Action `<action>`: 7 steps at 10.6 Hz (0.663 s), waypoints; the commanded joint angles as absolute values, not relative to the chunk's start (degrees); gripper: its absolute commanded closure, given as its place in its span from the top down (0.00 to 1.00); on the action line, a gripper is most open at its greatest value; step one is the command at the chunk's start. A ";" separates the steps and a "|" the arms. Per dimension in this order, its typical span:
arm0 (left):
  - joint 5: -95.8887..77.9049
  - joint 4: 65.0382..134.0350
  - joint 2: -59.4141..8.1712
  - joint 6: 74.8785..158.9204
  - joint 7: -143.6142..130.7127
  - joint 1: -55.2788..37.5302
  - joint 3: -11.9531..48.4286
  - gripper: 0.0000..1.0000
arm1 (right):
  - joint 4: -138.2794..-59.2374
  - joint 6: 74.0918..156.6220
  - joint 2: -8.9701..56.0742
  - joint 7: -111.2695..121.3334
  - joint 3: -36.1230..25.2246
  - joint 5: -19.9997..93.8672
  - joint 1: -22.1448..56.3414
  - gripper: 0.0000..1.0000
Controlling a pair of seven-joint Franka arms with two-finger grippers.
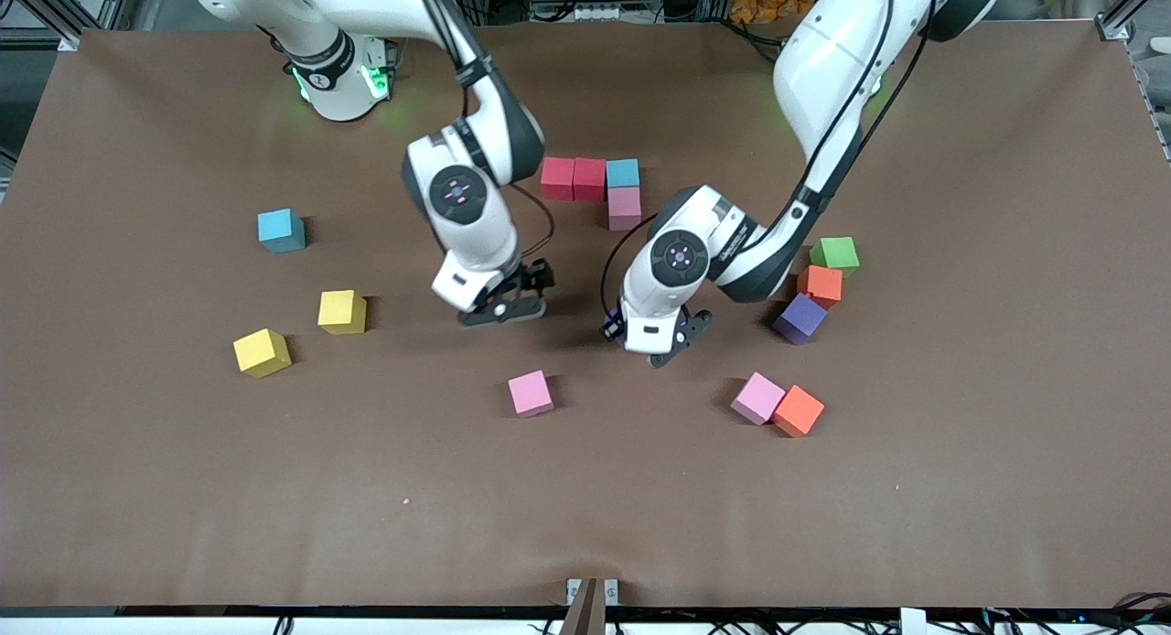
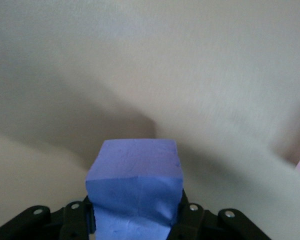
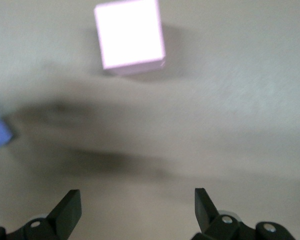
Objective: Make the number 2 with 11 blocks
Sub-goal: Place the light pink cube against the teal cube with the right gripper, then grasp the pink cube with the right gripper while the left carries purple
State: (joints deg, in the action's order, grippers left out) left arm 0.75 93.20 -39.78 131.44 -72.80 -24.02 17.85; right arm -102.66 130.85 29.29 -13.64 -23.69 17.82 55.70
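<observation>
Two red blocks (image 1: 573,178), a light blue block (image 1: 623,172) and a pink block (image 1: 624,208) stand joined as a corner near the arms' bases. My left gripper (image 1: 654,345) is shut on a purple block (image 2: 135,185) and holds it low over bare table; the block barely shows in the front view (image 1: 613,330). My right gripper (image 1: 503,307) is open and empty beside it, above the table. A loose pink block (image 1: 531,392) lies nearer the camera and shows in the right wrist view (image 3: 130,37), ahead of the open gripper (image 3: 137,200).
A teal block (image 1: 281,230) and two yellow blocks (image 1: 342,311) (image 1: 262,352) lie toward the right arm's end. A green cube (image 1: 835,253), an orange block (image 1: 821,285), a purple block (image 1: 800,317), a pink block (image 1: 757,397) and another orange block (image 1: 799,410) lie toward the left arm's end.
</observation>
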 commanded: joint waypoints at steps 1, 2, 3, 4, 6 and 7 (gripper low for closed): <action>0.44 104.39 -32.80 131.84 -64.54 -21.97 21.26 0.17 | -97.23 130.34 33.03 -9.60 -22.94 18.72 51.61 1.00; 0.53 106.33 -32.61 131.84 -61.81 -21.97 22.57 0.18 | -94.77 130.25 34.61 -9.23 -22.24 18.81 49.50 1.00; 1.05 107.48 -32.69 131.84 -60.05 -22.06 23.28 0.18 | -92.31 130.17 36.54 -9.32 -21.89 18.90 48.09 1.00; 1.84 108.62 -32.70 131.84 -59.51 -22.06 23.99 0.18 | -89.41 129.21 38.65 -9.32 -21.36 18.98 46.60 1.00; 4.30 110.47 -33.13 131.84 -57.49 -21.97 25.48 0.18 | -82.73 127.71 43.05 -9.40 -15.68 19.86 40.99 1.00; 4.31 110.83 -33.13 131.84 -57.31 -22.06 25.58 0.19 | -80.36 127.71 44.81 -9.49 -13.03 19.86 38.87 1.00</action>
